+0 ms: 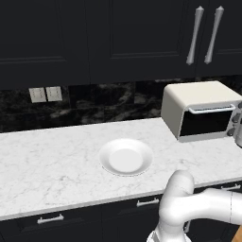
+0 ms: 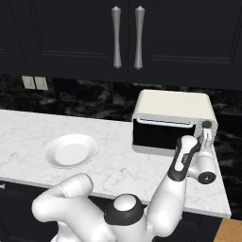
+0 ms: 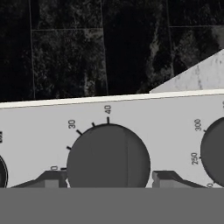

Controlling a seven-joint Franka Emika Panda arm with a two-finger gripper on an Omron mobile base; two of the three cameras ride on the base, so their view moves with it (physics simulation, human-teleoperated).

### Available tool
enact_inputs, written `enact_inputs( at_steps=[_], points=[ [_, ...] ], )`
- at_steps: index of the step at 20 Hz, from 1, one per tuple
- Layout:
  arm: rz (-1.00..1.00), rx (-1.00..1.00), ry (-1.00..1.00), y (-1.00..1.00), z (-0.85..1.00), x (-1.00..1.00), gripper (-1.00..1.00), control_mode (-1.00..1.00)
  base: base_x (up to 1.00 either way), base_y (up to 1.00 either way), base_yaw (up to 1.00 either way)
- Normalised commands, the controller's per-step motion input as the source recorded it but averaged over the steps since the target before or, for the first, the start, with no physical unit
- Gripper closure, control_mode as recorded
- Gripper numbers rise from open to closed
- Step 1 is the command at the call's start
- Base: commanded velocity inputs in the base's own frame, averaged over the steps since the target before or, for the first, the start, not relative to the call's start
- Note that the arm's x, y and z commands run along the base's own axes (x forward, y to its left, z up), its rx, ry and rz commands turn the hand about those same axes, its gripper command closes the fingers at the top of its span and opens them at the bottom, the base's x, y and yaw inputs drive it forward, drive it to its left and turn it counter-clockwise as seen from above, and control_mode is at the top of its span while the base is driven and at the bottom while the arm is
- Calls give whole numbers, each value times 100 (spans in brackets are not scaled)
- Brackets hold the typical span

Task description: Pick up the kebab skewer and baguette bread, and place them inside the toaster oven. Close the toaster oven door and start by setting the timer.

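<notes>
The tool [image 3: 107, 181] sits squarely in front of the timer knob [image 3: 108, 156] on the toaster oven's control panel [image 3: 39, 131], and that is the relation the coming move depends on. In the hand view the round dark knob lies dead ahead, between the two fingertips [image 3: 50, 180], one tip at each flank of it and apparently against its rim. The jaws are partly closed around the knob, so the tool looks to be gripping it, though actual contact is hard to confirm.

Minute marks fan around the knob's upper left, so the turn would be about the axis running straight out from the panel, along the line the tool is pointing. A second dial [image 3: 215, 151] with temperature figures lies off to one side of the tool, clear of the fingers.

From the right base view, the arm reaches to the right end of the toaster oven [image 2: 172, 120] on the bench [image 2: 118, 160], the tool pressed up to its knob panel. The toaster oven door [image 2: 160, 134] appears shut. The white plate [image 2: 71, 151], well away on the far side from the tool, carries nothing, so the skewer and bread are presumably inside.
</notes>
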Motion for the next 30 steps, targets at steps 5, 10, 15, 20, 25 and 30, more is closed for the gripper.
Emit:
enact_inputs(
  at_steps=[5, 10, 15, 20, 25, 30],
  points=[
    [-2, 24, 4, 0, 0, 6, 100, -100, 0, 0, 0],
    [-3, 32, 5, 0, 0, 5, 100, -100, 0, 0, 0],
    [-2, 37, 3, 0, -4, 0, 100, -100, 0, 0, 0],
    [-2, 42, 1, 0, -5, 0, 100, -100, 0, 0, 0],
    [-2, 44, 1, 0, -2, 0, 100, -100, 0, 0, 0],
    [-5, 43, 2, 0, 0, 0, 100, -100, 0, 0, 0]
  ],
)
